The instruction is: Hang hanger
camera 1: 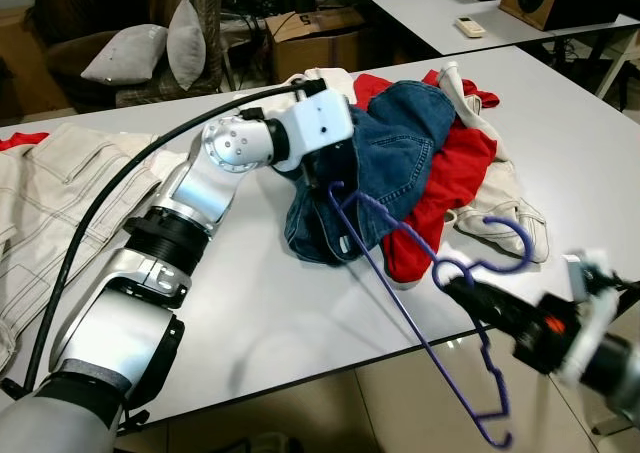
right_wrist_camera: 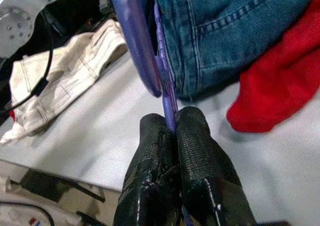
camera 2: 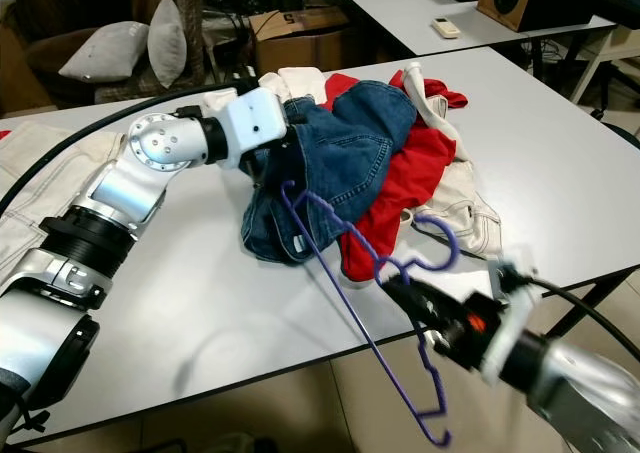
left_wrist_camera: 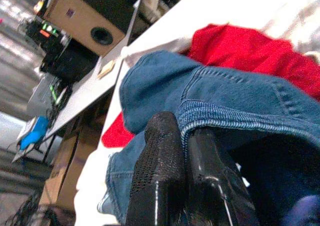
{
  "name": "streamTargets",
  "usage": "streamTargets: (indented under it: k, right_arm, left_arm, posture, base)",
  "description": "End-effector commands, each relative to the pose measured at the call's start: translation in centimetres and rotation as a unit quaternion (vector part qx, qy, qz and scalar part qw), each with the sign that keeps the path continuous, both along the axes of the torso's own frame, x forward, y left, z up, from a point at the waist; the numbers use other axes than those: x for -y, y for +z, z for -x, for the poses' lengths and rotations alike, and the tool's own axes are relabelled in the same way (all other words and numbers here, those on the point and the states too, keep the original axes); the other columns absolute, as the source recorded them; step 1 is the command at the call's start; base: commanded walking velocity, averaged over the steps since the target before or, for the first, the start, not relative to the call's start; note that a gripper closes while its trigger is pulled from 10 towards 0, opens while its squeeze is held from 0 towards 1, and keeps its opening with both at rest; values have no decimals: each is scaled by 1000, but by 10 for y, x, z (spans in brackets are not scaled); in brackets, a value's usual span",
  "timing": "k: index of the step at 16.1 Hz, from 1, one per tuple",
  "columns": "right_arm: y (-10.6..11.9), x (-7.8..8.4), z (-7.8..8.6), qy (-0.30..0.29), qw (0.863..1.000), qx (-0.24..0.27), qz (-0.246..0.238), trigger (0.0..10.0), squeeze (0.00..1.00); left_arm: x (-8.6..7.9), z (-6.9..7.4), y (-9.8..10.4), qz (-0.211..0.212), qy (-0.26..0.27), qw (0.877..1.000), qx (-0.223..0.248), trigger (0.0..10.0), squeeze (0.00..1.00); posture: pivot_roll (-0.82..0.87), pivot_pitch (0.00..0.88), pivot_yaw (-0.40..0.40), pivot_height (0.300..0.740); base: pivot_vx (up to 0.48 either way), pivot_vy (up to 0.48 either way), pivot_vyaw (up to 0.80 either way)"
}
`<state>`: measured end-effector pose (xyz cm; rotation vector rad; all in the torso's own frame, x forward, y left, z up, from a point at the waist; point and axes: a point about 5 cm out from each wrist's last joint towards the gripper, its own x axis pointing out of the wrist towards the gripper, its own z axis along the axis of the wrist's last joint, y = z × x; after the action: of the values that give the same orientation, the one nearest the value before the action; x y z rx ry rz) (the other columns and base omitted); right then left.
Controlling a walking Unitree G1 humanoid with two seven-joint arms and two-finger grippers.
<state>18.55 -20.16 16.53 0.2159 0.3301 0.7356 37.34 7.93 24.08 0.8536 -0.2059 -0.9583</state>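
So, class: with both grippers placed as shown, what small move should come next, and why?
Probably the right gripper, shut on the purple hanger, should ease its far end deeper into the denim garment, because the left gripper pinches that garment's hem and the hanger's tip sits at it.

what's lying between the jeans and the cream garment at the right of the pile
A red garment lies between the jeans and the cream garment, seen in both eye views.

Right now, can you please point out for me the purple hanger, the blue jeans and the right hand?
purple hanger (camera 1: 400, 303), left eye view, on its long straight bar.
blue jeans (camera 1: 400, 148), left eye view, on the denim near the pocket.
right hand (right_wrist_camera: 170, 128), right wrist view, between the fingertips clamped on the hanger.
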Motion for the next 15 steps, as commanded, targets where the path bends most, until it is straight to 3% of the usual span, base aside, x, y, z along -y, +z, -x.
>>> streamTargets:
  k: [1, 3, 5, 7, 9, 10, 11, 12, 13, 15]
  right_arm:
    - [-7, -4, -12, -11, 1000, -12, -2, 10000, 0]
    - [-10, -16, -36, -20, 1000, -15, -6, 10000, 0]
    - [-5, -21, -41, -16, 1000, -8, -9, 10000, 0]
    - [6, -12, -60, -95, 995, 20, 16, 10000, 0]
    - [34, -8, -80, -138, 987, 77, 2, 10000, 0]
    - [65, -17, -95, -136, 981, 139, -12, 10000, 0]
    - [70, -19, -97, -135, 979, 150, -16, 10000, 0]
    - [101, -32, -105, -121, 969, 213, -32, 10000, 0]
    - [111, -35, -105, -114, 964, 234, -46, 10000, 0]
    - [106, -34, -103, -108, 967, 227, -39, 10000, 0]
  left_arm:
    - [3, 4, 2, -7, -17, 1000, 6, 0, 0]
    - [6, 6, -1, -13, -23, 1000, 4, 0, 0]
    - [4, 7, -2, -14, -22, 1000, 4, 0, 0]
    - [-15, 5, -4, -19, 9, 1000, 4, 0, 0]
    - [-40, -1, 2, -20, 51, 998, 13, 0, 0]
    - [-69, -8, 21, -25, 101, 994, 41, 0, 0]
    - [-75, -9, 26, -25, 111, 992, 48, 0, 0]
    - [-102, -11, 64, -18, 157, 982, 99, 0, 0]
    - [-109, -8, 83, -7, 165, 979, 123, 0, 0]
    - [-105, -2, 96, 13, 151, 979, 140, 0, 0]
  posture:
    - [-127, 0, 75, 740]
    - [-108, 0, 61, 740]
    - [-103, 0, 55, 740]
    - [-94, 0, 48, 740]
    - [-92, 0, 50, 740]
    - [-93, 0, 54, 740]
    - [-89, 0, 54, 740]
    - [-75, 0, 46, 740]
    - [-66, 0, 38, 740]
    - [-56, 0, 25, 740]
  base:
    - [0, 0, 0]
    - [0, 0, 0]
    - [0, 0, 0]
    - [0, 0, 0]
    - [0, 0, 0]
    - [0, 0, 0]
    - [0, 0, 0]
    - [0, 0, 0]
    - [0, 0, 0]
    - [0, 0, 0]
